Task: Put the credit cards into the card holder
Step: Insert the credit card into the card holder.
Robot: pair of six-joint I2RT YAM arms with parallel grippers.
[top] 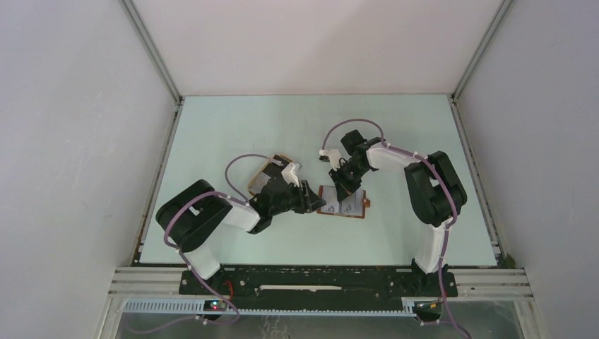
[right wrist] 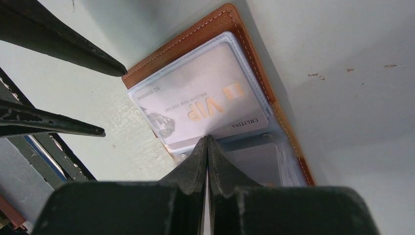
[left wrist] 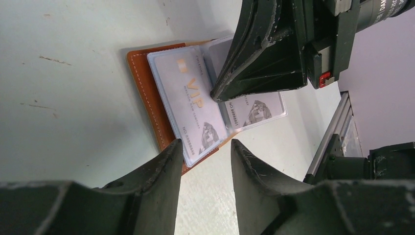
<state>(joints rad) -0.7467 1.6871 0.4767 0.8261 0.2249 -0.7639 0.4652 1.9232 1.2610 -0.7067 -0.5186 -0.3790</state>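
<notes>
With the card holder [top: 344,203] lying open mid-desk [top: 226,134], we'd let the right end effector [right wrist: 207,142], pressed together, pin its fold from 12 o'clock while the left end effector [left wrist: 205,152], spread at 9 o'clock, nudges the VIP card [right wrist: 205,98] squarely home.

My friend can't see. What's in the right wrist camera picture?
The right arm's fingers, pressed shut, touch their tips to the middle of an open brown wallet lying on a pale table. A white VIP card sits in the wallet's clear pocket. The left arm's fingers, spread apart, poke in from the upper left.
</notes>
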